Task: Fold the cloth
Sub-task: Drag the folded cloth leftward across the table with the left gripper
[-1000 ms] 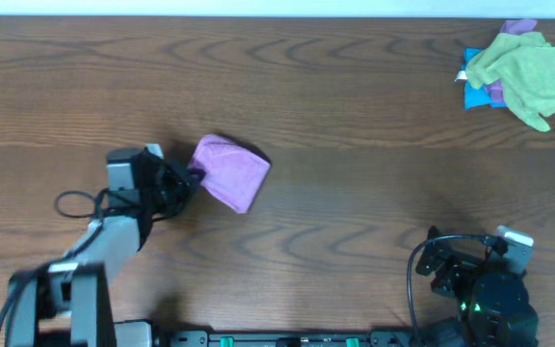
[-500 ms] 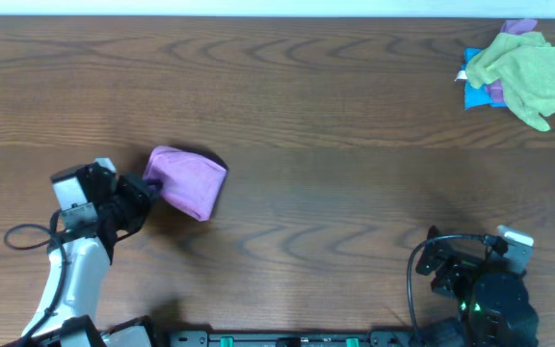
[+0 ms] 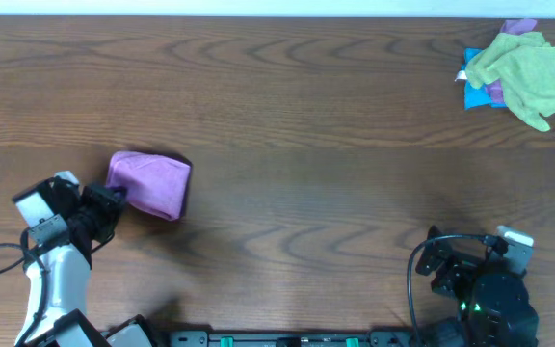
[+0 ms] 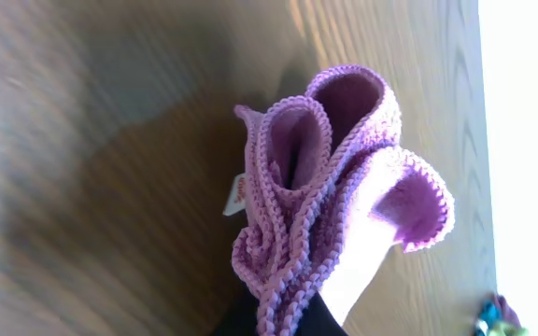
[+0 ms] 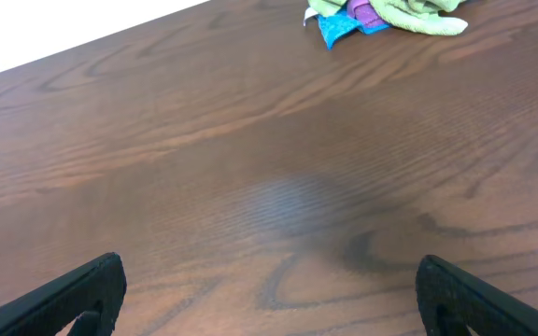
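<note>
the table [image 3: 306,116] is wide and mostly bare. its far edge runs along the top of the overhead view with a pale strip beyond it, and its near edge carries a dark rail [image 3: 287,339]. the only clutter is a heap of cloths [image 3: 520,67], yellow-green over blue and purple, in the far right corner, well apart from both arms. the wood between the two arms lies open. the right gripper [image 5: 269,303] sits high at the near right, its jaws spread wide with nothing between them.

the cloth [image 3: 148,183] is at the left of the table, about midway between the far and near edges. the left gripper [image 3: 114,196] is clamped tight on its near left end. the cloth is lilac and fuzzy, bunched into thick folded layers. seen from the wrist, its stitched hems curl into loops, and a small white tag [image 4: 237,194] pokes out at one side. a dark shadow lies on the wood beside it; whether it touches the table cannot be told.
</note>
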Action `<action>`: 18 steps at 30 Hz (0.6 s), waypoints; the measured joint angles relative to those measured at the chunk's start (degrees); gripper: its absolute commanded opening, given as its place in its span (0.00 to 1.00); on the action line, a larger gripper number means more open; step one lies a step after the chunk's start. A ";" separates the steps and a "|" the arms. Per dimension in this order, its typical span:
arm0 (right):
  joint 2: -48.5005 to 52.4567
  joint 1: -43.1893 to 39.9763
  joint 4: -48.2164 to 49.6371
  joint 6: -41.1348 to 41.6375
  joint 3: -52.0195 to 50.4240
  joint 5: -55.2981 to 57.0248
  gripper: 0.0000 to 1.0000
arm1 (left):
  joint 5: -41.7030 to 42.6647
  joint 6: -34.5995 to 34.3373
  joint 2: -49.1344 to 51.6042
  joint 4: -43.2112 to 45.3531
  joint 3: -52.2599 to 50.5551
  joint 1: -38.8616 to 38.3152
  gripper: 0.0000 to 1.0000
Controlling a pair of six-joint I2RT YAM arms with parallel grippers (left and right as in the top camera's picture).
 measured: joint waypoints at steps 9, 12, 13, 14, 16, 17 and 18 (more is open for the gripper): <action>0.00 0.00 0.00 0.00 0.00 0.00 0.99 | -3.65 0.90 0.00 -0.70 0.00 2.91 0.06; 0.00 0.00 0.00 0.00 0.00 0.00 0.99 | -4.85 0.96 0.00 -0.70 0.00 4.39 0.06; 0.00 0.00 0.00 0.00 0.00 0.02 0.99 | -4.96 1.03 0.00 -0.68 0.00 4.81 0.06; 0.00 0.00 0.00 0.00 0.00 0.02 0.99 | -5.11 1.16 0.00 -0.68 0.00 5.18 0.06; 0.00 0.00 0.00 0.00 0.00 0.02 0.99 | -5.68 1.40 0.00 -0.70 0.00 5.68 0.06; 0.00 0.00 0.00 0.00 0.00 0.02 0.99 | -6.03 1.57 0.00 -0.70 0.00 5.84 0.06; 0.00 0.00 0.00 0.00 0.00 0.02 0.99 | -6.27 1.70 0.00 -0.72 0.00 5.88 0.08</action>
